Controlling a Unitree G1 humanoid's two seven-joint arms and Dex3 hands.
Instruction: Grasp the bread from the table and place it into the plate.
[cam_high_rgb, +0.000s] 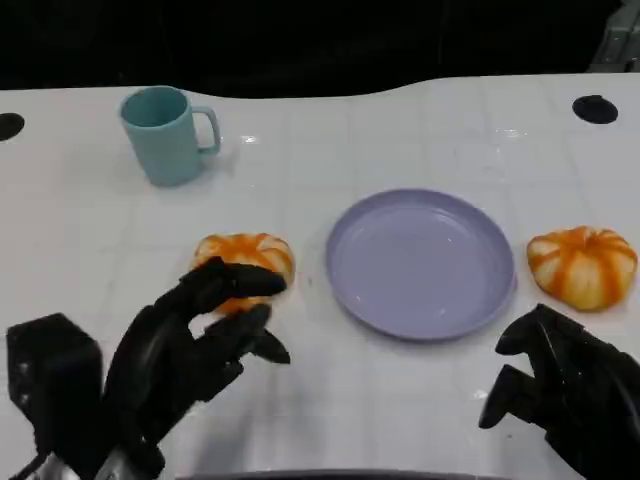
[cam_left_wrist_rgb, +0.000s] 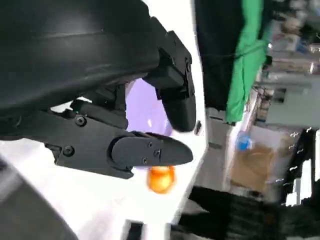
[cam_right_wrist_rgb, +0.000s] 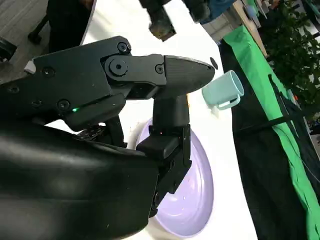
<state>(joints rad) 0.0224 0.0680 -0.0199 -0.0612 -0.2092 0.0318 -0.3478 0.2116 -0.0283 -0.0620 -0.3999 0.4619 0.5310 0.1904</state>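
A white worktop (cam_high_rgb: 400, 400) runs across the head view, with a faint grid of lines and a dark edge behind it. On it, right of centre, lies a lilac plate (cam_high_rgb: 420, 262), round and shallow, with nothing in it. The right wrist view shows the same plate (cam_right_wrist_rgb: 192, 200) beyond that hand's fingers, and the left wrist view catches a strip of it (cam_left_wrist_rgb: 145, 107) between black finger parts.

The left hand (cam_high_rgb: 180, 345) reaches in from the lower left of the head view, its fingers (cam_high_rgb: 235, 280) spread apart and holding nothing. The upper fingers lie over the near edge of a bread (cam_high_rgb: 245, 257); whether they touch it cannot be told. This bread, a round orange and cream bun, rests on the worktop just left of the plate, apart from its rim.

The right hand (cam_high_rgb: 565, 390) sits at the lower right, below the plate's right edge, its fingers (cam_high_rgb: 520, 335) loosely curled in and apart, with nothing in them.

A second bread (cam_high_rgb: 583, 265) of the same kind lies on the worktop just right of the plate, beyond the right hand. The left wrist view shows it (cam_left_wrist_rgb: 161, 178) as a blurred orange lump.

A teal mug (cam_high_rgb: 165, 134) stands upright at the far left of the worktop, its handle towards the plate, well apart from everything else; it also shows in the right wrist view (cam_right_wrist_rgb: 222, 90).
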